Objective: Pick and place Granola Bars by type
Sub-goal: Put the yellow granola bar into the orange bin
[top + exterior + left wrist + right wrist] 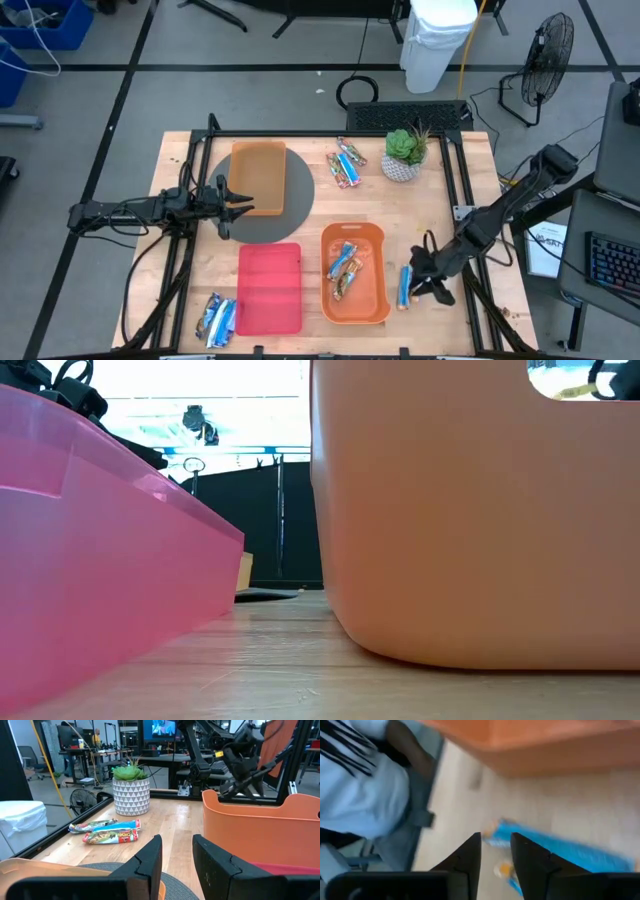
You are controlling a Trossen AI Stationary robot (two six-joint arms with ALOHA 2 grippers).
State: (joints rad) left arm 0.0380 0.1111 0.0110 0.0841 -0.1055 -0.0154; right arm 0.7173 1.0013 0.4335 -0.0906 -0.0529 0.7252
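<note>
Your right gripper (pixel 428 282) is hovering low over the bare wood beside a blue-wrapped granola bar (pixel 405 285), which is lying just outside the orange tray (pixel 371 300) near the table's right edge. In the right wrist view its fingers are standing only a narrow gap apart and gripping nothing, with the blue bar (pixel 555 849) on the boards beyond them. Your left gripper (pixel 226 200) is waiting over the grey round mat (pixel 296 196) beside the second orange tray (pixel 258 178), its fingers likewise slightly parted and empty.

You are risking a miss here: the gap looks narrower than the bar, so descending without widening would likely push the slick foil sideways or wedge it against the tray wall. A flat bar on flat wood is also offering little edge to catch.

More bars are lying in the orange tray (pixel 342 268), in a cluster near the potted succulent (pixel 405 155), and by the red tray (pixel 268 290) at the front-left corner (pixel 217 318). The wrappers are glossy and crinkled; the trays are smooth moulded plastic with rounded corners; the tabletop is pale planked wood.
</note>
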